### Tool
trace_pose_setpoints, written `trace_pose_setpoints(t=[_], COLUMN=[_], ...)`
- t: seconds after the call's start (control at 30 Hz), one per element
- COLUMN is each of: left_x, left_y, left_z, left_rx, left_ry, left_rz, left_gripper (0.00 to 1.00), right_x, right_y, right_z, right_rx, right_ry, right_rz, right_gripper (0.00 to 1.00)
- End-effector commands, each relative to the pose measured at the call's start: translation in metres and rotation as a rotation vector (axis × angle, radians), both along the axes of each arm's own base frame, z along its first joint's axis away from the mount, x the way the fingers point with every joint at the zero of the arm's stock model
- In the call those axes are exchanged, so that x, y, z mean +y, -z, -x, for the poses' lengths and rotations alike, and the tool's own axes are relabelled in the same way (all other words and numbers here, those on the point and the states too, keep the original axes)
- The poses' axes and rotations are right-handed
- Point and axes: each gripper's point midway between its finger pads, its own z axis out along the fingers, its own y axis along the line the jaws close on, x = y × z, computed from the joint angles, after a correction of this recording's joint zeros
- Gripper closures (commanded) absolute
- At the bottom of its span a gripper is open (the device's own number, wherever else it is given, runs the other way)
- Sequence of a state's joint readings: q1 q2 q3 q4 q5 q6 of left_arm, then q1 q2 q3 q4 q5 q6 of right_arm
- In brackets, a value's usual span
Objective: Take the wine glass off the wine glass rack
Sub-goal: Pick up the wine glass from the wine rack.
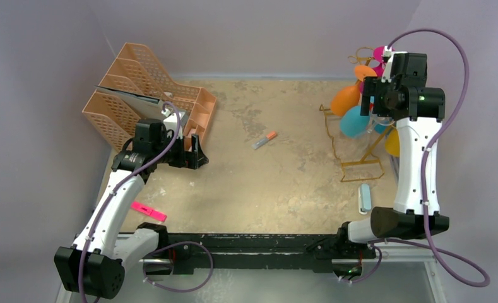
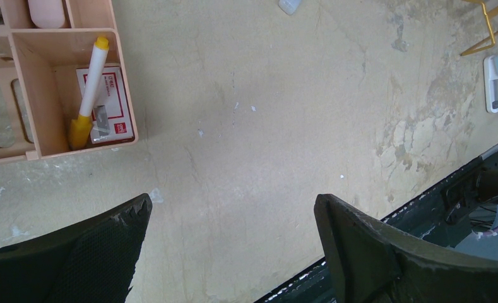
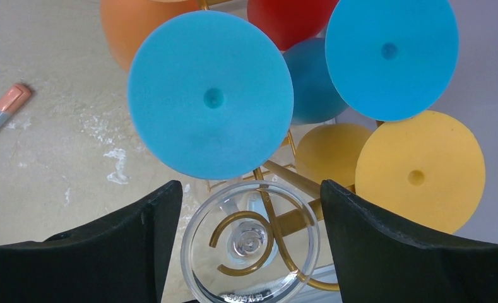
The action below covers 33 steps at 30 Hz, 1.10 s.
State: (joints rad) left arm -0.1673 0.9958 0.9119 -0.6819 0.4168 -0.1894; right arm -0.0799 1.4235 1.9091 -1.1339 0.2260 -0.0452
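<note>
The gold wire wine glass rack point(image 1: 360, 165) stands at the right of the table. Coloured glasses hang on it upside down: orange point(image 1: 346, 100), blue point(image 1: 358, 121), yellow point(image 1: 392, 142). In the right wrist view a clear wine glass point(image 3: 252, 278) hangs foot up in a gold hook loop point(image 3: 293, 221). My right gripper point(image 3: 252, 184) is open, one finger on each side of the clear foot with a small gap at both sides. It is high at the rack point(image 1: 371, 108). My left gripper point(image 2: 233, 199) is open and empty, raised above the table beside the organiser point(image 1: 197, 151).
A peach lattice organiser point(image 1: 148, 95) stands at the back left, with a yellow marker point(image 2: 88, 88) in one compartment. An orange-capped pen point(image 1: 265, 139) lies mid-table. A pink highlighter point(image 1: 148, 211) and a pale blue stapler-like item point(image 1: 363, 197) lie near the front rail point(image 1: 252, 243).
</note>
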Motion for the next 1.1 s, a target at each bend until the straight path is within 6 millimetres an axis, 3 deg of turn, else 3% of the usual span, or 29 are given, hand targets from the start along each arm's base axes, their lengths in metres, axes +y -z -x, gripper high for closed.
trace_pose_setpoints(t=[0.0, 0.57, 0.93, 1.07], left_x=[-0.004, -0.004, -0.004, -0.004], left_y=[-0.006, -0.005, -0.005, -0.005], left_z=[-0.002, -0.002, -0.002, -0.002], left_rx=[-0.029, -0.025, -0.024, -0.024], left_ry=[0.03, 0.032, 0.032, 0.032], left_rz=[0.005, 0.007, 0.007, 0.007], left_gripper=[0.0, 0.0, 0.0, 0.0], right_x=[-0.001, 0.0, 0.005, 0.01], right_y=[-0.021, -0.013, -0.028, -0.031], right_z=[0.016, 0.021, 0.018, 0.019], right_rx=[-0.04, -0.006, -0.051, -0.06], right_ry=[-0.008, -0.018, -0.016, -0.028], right_rz=[0.021, 0.022, -0.01, -0.035], right_gripper=[0.18, 0.28, 0.6, 0.63])
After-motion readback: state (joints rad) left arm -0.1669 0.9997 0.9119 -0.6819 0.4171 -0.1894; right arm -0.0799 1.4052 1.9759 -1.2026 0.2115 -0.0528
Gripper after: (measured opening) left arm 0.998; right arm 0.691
